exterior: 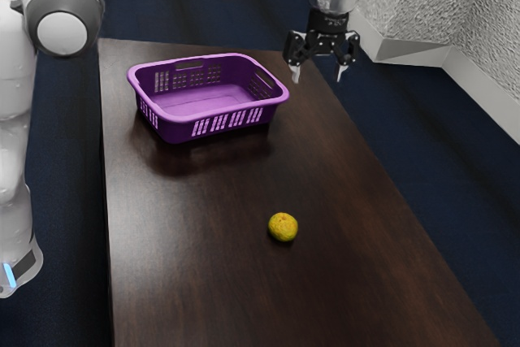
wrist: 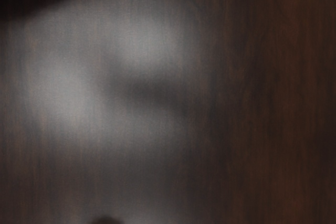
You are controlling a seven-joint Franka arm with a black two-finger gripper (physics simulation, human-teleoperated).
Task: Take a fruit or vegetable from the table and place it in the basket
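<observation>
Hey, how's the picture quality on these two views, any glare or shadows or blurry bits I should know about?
Exterior view: fairly crisp, a soft sheen on the dark table, a dark shadow under the purple basket, only a faint one by the yellow-orange fruit. Wrist view: pale, hazy glare patches on the wood, a soft dark smudge between them, and darkening beside the purple sliver in one corner.

Exterior view: you look down from beside the arm [exterior: 16,103], farther off
Wrist view: close, facing down
Both views: wooden table [exterior: 179,266], purple basket [exterior: 175,125]
</observation>
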